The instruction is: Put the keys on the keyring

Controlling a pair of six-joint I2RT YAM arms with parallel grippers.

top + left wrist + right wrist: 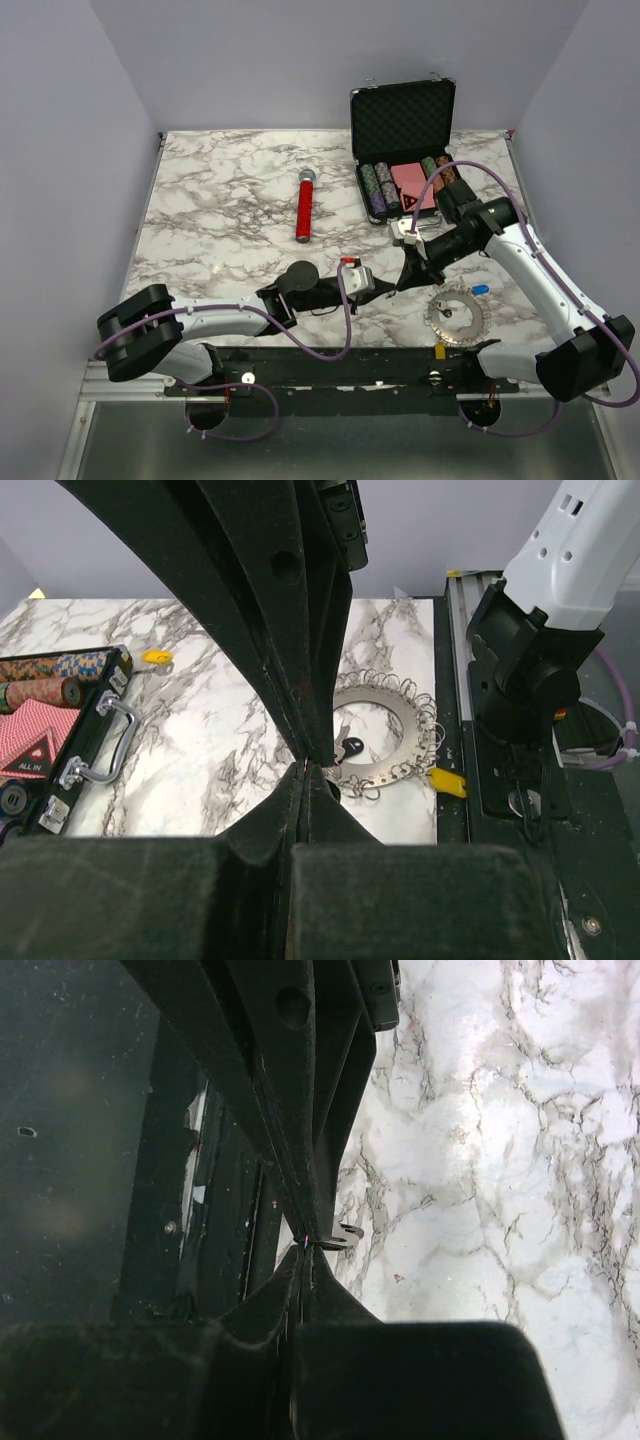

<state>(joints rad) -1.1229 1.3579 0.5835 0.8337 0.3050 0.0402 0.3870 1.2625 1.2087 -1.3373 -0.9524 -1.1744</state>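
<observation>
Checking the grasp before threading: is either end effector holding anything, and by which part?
The right end effector pinches a small metal piece, probably a key, by one end; which end cannot be told. The left end effector is shut on the same piece, at its fingertips.

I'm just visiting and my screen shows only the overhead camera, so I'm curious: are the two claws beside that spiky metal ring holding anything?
Observer: The right claw is shut on its own camera, with a small silver piece, possibly a key, at its tips. I can't tell whether it is pinched or just touching.
Visitor: And the other one?
Observer: Its camera shows the left claw shut, with a small metal piece at the fingertips.
Visitor: Anything at the key ring?
Observer: A black-headed key lies in its middle hole.
</observation>
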